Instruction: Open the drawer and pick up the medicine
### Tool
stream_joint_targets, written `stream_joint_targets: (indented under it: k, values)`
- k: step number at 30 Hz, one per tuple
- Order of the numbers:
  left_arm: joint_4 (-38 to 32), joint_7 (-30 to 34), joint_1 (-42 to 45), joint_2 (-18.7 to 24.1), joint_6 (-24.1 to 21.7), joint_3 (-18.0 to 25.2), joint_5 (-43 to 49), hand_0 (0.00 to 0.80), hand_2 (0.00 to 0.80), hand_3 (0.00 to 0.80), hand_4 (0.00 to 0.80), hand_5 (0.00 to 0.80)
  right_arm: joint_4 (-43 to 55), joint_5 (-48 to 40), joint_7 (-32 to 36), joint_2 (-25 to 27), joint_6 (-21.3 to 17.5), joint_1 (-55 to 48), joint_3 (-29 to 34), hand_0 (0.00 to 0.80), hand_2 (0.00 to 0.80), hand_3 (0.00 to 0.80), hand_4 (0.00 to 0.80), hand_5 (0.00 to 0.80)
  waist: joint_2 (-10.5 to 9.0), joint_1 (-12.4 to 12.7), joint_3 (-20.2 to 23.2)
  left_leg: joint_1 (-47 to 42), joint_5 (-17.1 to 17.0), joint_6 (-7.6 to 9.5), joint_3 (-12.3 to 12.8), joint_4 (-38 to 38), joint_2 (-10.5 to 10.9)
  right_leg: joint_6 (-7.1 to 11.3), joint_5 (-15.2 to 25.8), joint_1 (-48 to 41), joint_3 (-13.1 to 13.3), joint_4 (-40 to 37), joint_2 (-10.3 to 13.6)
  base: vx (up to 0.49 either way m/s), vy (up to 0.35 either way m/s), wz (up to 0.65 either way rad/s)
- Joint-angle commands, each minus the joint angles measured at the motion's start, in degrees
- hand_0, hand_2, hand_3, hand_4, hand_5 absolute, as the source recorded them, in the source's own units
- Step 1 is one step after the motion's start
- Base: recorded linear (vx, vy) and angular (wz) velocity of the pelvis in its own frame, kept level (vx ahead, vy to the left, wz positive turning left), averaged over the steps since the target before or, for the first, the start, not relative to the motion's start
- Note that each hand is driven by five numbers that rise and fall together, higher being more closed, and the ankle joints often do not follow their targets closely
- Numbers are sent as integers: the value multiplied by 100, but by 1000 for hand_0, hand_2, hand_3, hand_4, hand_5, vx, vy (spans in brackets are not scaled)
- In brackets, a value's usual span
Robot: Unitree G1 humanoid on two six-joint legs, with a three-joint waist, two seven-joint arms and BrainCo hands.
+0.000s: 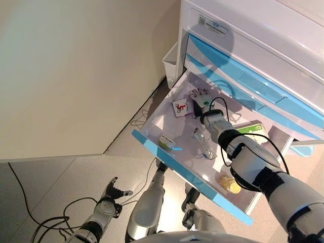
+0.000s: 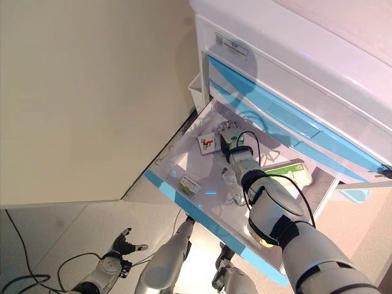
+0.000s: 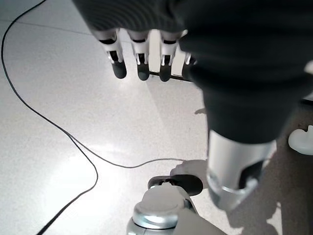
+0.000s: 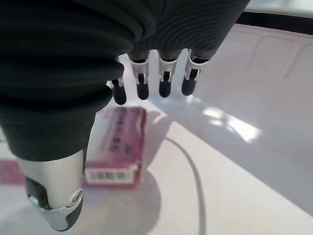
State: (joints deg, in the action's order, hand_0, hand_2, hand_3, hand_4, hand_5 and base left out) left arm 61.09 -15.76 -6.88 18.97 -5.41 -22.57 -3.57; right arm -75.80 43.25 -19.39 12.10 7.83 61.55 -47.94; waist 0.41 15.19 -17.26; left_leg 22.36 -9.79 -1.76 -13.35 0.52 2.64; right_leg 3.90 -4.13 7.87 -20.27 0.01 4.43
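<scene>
Drawer (image 1: pixel 152 137) pulled open at centre frame, with a box (image 1: pixel 180 107) at its upper middle. Right hand (image 1: pixel 200 98) just right of the box, fingers straight, holding nothing. Carton (image 1: pixel 167 142), green pack (image 1: pixel 251 128) and yellow jar (image 1: pixel 229 184) elsewhere inside. Left hand (image 1: pixel 112 195) low at lower left, fingers relaxed, empty.

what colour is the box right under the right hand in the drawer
Pink-magenta sides with a white barcode end: the small cardboard medicine box, clearest in the right wrist view.
</scene>
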Motion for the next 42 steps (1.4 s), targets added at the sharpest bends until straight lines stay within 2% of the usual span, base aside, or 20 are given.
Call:
stream_joint_targets:
  k: [1, 2, 4, 25, 27, 29, 33, 34, 37, 38, 42]
  values:
    - [126, 14, -263, 48, 10, -197, -78, 0, 0, 0, 0, 0, -107, 299, 117, 96, 100, 369, -183, 53, 53, 53, 53, 53, -161, 87, -46, -141, 190, 269, 355, 206, 350, 246, 991, 649, 63, 145, 517, 0, 0, 0]
    - [132, 41, -264, 33, 33, -188, -77, 0, 0, 0, 0, 0, -101, 283, 202, 59, 81, 364, -175, 646, 646, 646, 646, 646, -170, 71, -50, -144, 183, 270, 362, 228, 347, 246, 1000, 654, 79, 135, 522, 0, 0, 0]
    - [133, 35, -264, 30, 34, -177, -82, 0, 0, 0, 0, 0, -88, 280, 217, 53, 70, 369, -193, 800, 800, 800, 800, 800, -174, 61, -51, -148, 181, 269, 372, 239, 346, 245, 1001, 661, 91, 135, 521, 0, 0, 0]
    - [331, 1, -295, 9, 93, -22, -46, 0, 0, 0, 0, 0, 654, -364, 43, -107, -180, 367, -4, 800, 800, 800, 800, 800, -326, -256, -32, -314, 229, 269, 727, 310, 242, 226, 1110, 726, 452, 56, 426, -4, 5, -6]
    - [409, -10, -292, 12, 113, 39, -39, 0, 0, 0, 0, 0, 951, -742, 97, -149, -306, 331, 88, 800, 800, 800, 800, 800, -377, -319, -8, -355, 241, 268, 788, 313, 214, 219, 1119, 721, 518, 50, 406, -1, -4, -16]
    - [603, -16, -268, 38, 188, 178, 28, 0, 0, 0, 0, 0, 1434, -1479, 295, -253, -513, 263, 222, 800, 800, 800, 800, 800, -482, -423, 56, -440, 281, 269, 914, 299, 173, 197, 1110, 697, 641, 53, 371, 4, -5, -27]
    - [690, 35, -199, 71, 233, 312, 125, 0, 0, 0, 0, 0, 1986, -1903, 540, -155, -713, 104, 212, 800, 800, 800, 800, 800, -579, -558, 136, -520, 324, 288, 1046, 289, 151, 180, 1125, 690, 757, 57, 342, -2, 1, -28]
    - [743, 92, -132, 111, 252, 430, 209, 0, 0, 0, 0, 0, 2547, -2110, 767, 26, -827, -6, 144, 800, 800, 800, 800, 800, -645, -640, 176, -627, 389, 292, 1144, 277, 121, 173, 1101, 640, 859, 73, 312, 3, -2, -24]
    - [835, 166, -86, 125, 277, 543, 286, 0, 0, 0, 0, 0, 2912, -2263, 995, 180, -948, -153, 105, 800, 800, 800, 800, 800, -693, -730, 258, -697, 425, 301, 1228, 272, 111, 169, 1105, 635, 932, 65, 282, 13, 1, -29]
    - [842, 250, -43, 158, 289, 650, 349, 0, 0, 0, 0, 0, 3452, -2514, 1312, 443, -1053, -252, 41, 800, 800, 800, 800, 800, -736, -817, 334, -788, 462, 300, 1301, 270, 95, 164, 1096, 585, 1004, 52, 250, 19, 7, -19]
    - [902, 390, 19, 197, 324, 809, 465, 0, 0, 0, 0, 0, 4199, -3154, 1786, 854, -1195, -459, 20, 800, 800, 800, 800, 800, -774, -891, 455, -949, 519, 293, 1416, 278, 69, 167, 1076, 494, 1097, 30, 203, 21, -8, -28]
